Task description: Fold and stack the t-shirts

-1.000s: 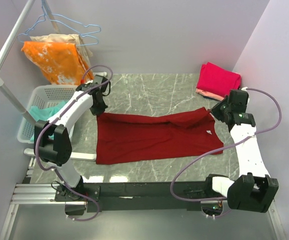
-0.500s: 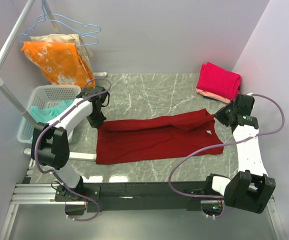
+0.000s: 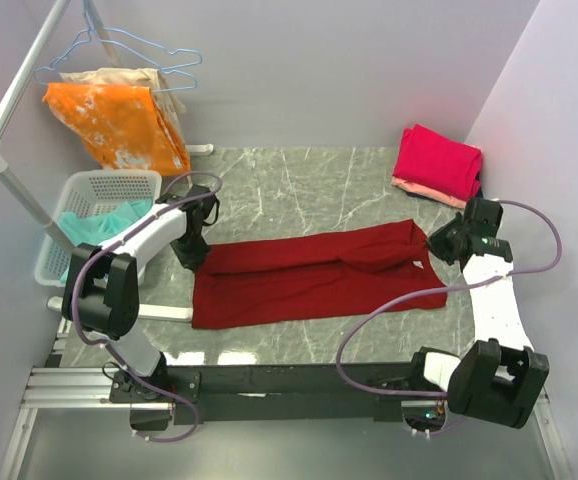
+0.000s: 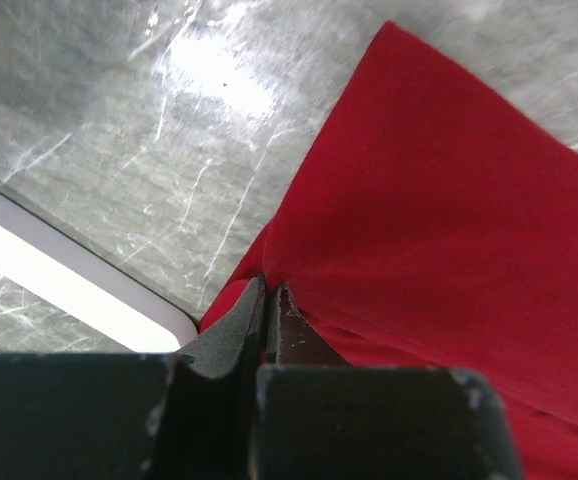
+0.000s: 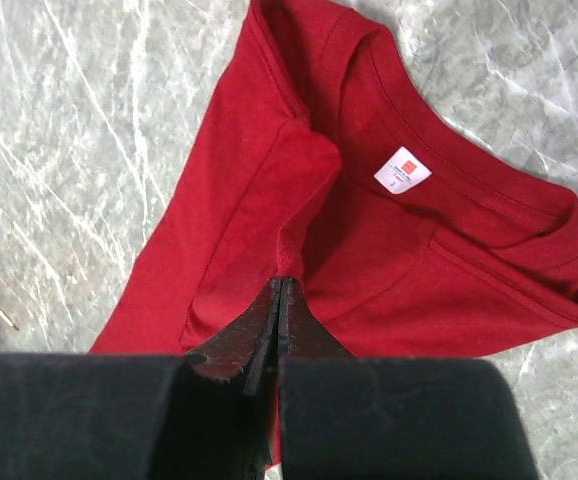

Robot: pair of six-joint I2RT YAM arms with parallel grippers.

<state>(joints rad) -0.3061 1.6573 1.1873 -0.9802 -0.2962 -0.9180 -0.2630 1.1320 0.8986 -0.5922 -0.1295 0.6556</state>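
A dark red t-shirt (image 3: 309,278) lies lengthwise across the marble table, its collar and white label (image 5: 403,168) to the right. Its far edge is lifted and doubled over towards the near side. My left gripper (image 3: 195,252) is shut on the shirt's far left corner; in the left wrist view the tips (image 4: 269,292) pinch the red cloth (image 4: 439,230). At the collar end my right gripper (image 3: 439,243) is shut on a fold of the shirt (image 5: 419,270), tips (image 5: 284,287) pressed together on it. A bright pink folded shirt (image 3: 437,158) lies on a peach one at the back right.
A white basket (image 3: 109,178) holding a teal shirt (image 3: 94,225) stands at the left edge. Behind it a rack carries hangers and an orange cloth (image 3: 119,120). The rack's white foot bar (image 3: 164,313) lies by the shirt's near left corner. Walls close in at the back and right.
Both grippers have moved towards the near side, drawing the shirt's far edge with them. The red band on the table is now narrower.
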